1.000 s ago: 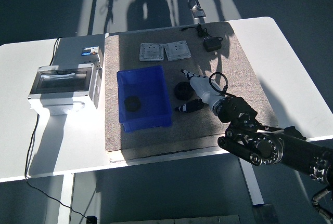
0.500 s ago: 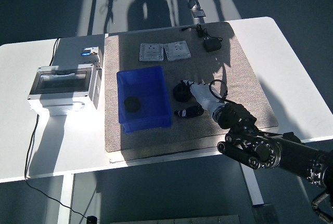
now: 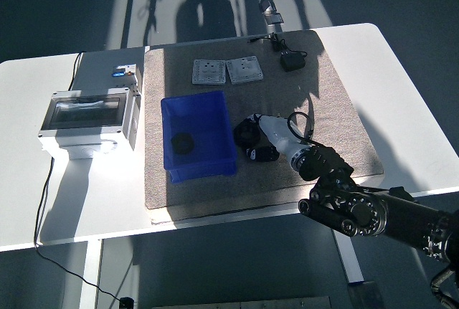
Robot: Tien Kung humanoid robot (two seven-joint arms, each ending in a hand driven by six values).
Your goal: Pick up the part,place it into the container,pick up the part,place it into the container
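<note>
The right hand [image 3: 259, 128] reaches in from the lower right, fingers closing on the round black part [image 3: 246, 134] just beside the blue container [image 3: 197, 105], which lies to its left.

Hidden, cropped and unclear parts of the scene

The right robot hand [image 3: 259, 131] covers part of the black part [image 3: 247, 134] beside the blue bin [image 3: 198, 136], and whether its fingers already hold that part cannot be told; one of the hand's fingers sits in shadow. The right arm [image 3: 373, 212] runs off the lower right corner. The dark lump [image 3: 183, 142] inside the bin is too small to make out. The worktop [image 3: 64, 194] is cut by the left edge, and a cable [image 3: 50, 252] trails off its front.
</note>
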